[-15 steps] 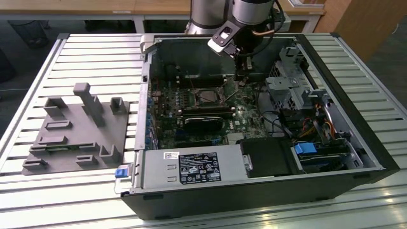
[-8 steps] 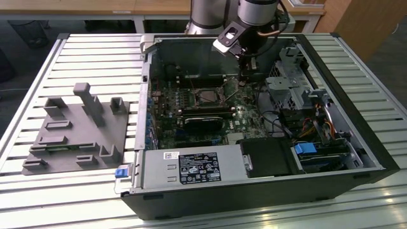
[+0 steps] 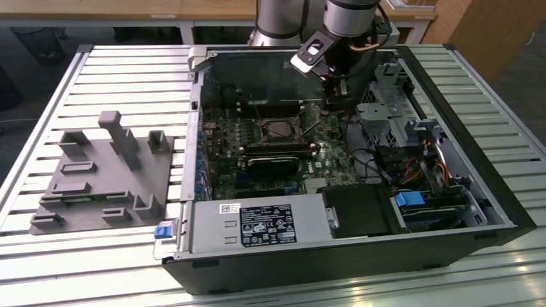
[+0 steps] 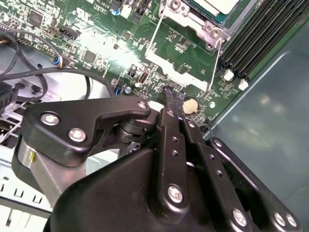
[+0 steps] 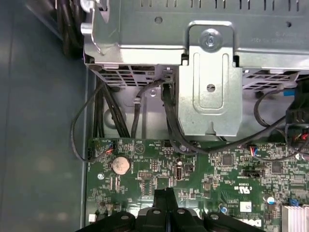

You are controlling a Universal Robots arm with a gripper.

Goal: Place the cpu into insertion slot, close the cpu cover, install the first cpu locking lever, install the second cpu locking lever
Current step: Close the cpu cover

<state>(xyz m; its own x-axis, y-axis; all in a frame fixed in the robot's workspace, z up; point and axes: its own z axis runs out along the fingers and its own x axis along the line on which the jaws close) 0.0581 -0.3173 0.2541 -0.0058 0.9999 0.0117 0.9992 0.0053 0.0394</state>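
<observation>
In the exterior view my gripper (image 3: 334,103) hangs inside the open computer case, just to the exterior view's right of the insertion slot (image 3: 277,130) on the green motherboard (image 3: 224,137). Its black fingers (image 4: 170,116) are pressed together with nothing between them, tips (image 5: 165,194) close above the board. In the second wrist view the cpu (image 4: 218,5) shows its pale silvery face inside the silvery cpu cover (image 4: 205,28), which lies around it. Two thin wire locking levers (image 4: 155,36) (image 4: 216,63) stand loose beside the socket, and I cannot tell whether either is latched.
A black heatsink block (image 3: 273,164) sits in front of the socket and the labelled power supply (image 3: 256,224) at the case front. A metal drive cage (image 5: 210,82) and black cables (image 5: 116,116) crowd the side by my gripper. A grey fixture (image 3: 107,173) lies outside on the slatted table.
</observation>
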